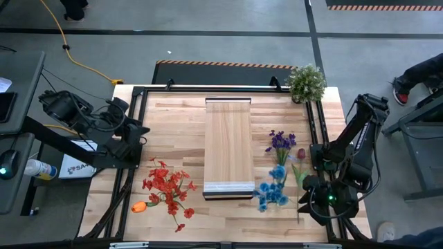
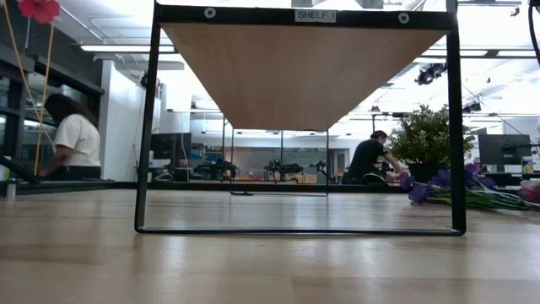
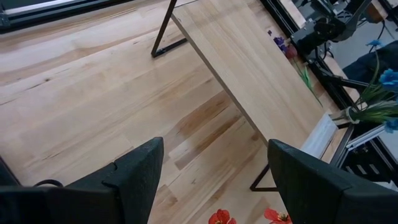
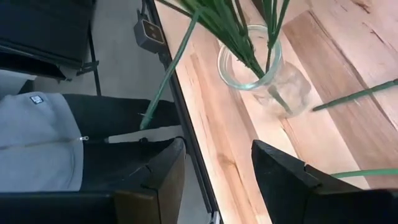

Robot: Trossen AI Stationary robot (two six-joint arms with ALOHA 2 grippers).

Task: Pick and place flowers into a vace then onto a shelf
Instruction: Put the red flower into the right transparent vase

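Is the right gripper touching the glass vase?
Apart. The right wrist view shows the right gripper with fingers open and bare tabletop between its fingertips and the glass vase, which holds green stems.

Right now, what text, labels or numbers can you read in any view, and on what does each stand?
"SHELF 1": white label on the shelf's black top frame bar, low view.
"SA...", cut off: white box beside the left arm, high view.
Small tag on the grey garment, right wrist view: too small to read.
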